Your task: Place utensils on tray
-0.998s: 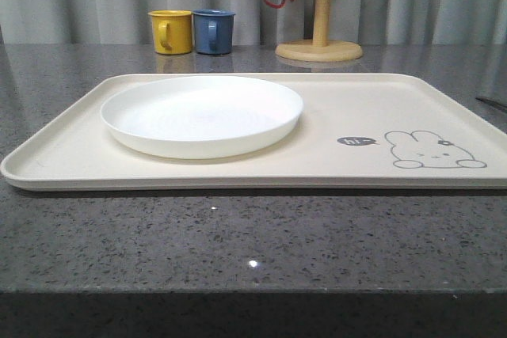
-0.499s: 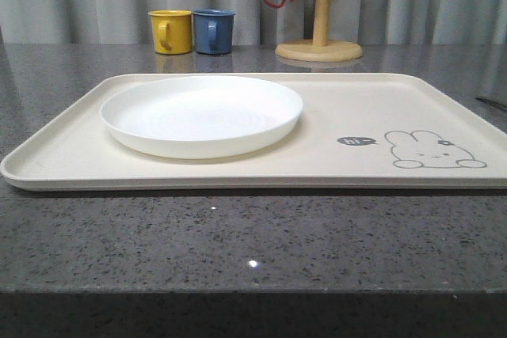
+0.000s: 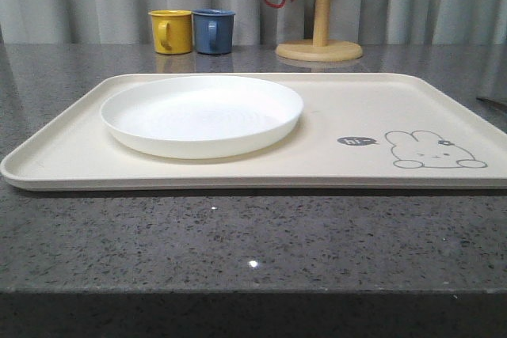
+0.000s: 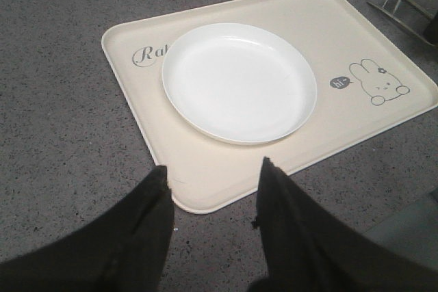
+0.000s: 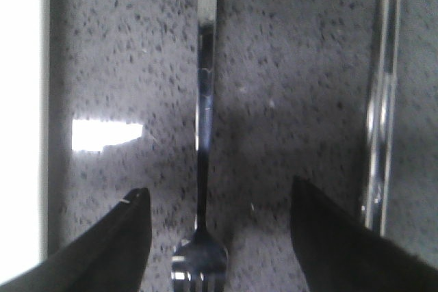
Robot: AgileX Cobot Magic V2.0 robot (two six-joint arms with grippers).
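Low in the right wrist frame, the fork [image 5: 202,169] was seen lying between the spread jaws of the right gripper [image 5: 217,227], ungrasped. Across the front frames nothing had shifted: the plate [image 3: 202,114] sat on the tray [image 3: 356,108]. The left gripper [image 4: 214,189] was held released.

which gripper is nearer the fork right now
Right. The right gripper hangs open directly over the fork, fingers straddling its handle. The left gripper hangs open above the tray corner.

Home kitchen: granite counter [image 3: 253,243] (mug tree [image 3: 321,13] behind).
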